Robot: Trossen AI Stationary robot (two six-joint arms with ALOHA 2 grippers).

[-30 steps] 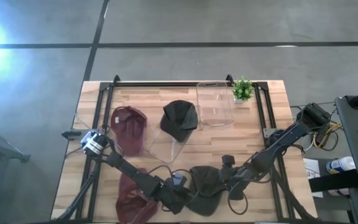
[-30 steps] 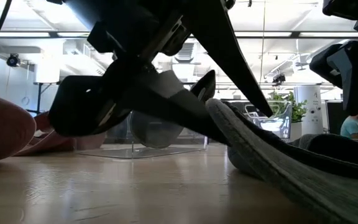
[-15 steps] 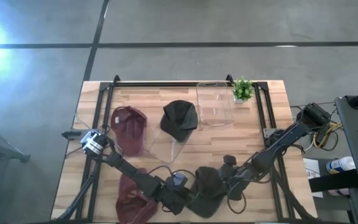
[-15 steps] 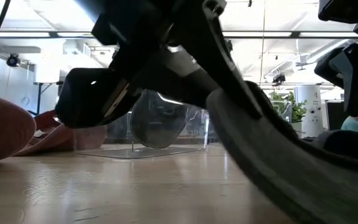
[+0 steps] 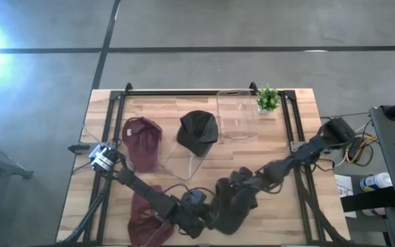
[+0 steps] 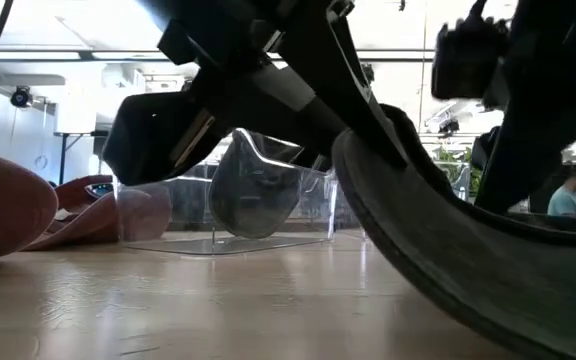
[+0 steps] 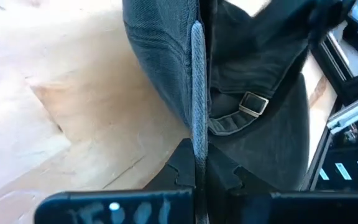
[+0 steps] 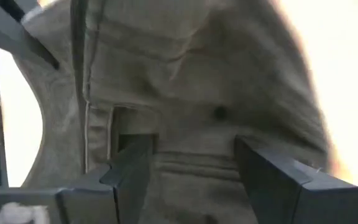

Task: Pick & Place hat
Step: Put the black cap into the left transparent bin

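My left gripper (image 7: 194, 171) has just snapped together on the rim of the dark hat (image 5: 235, 206) at the table's (image 5: 286, 158) near edge, so the pick is made and lifting comes next. My right gripper (image 8: 191, 168) has swung in over its crown, fingers apart. The hat's long axis now runs roughly near-to-far, brim end tilted up.

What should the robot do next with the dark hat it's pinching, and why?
Probably close the right gripper on the dark hat. The left gripper is already shut on the hat's brim edge, while the right gripper's open fingers sit on either side of the hat's fabric without squeezing it. Gripping with both would likely let the arms lift the floppy hat evenly off the table.
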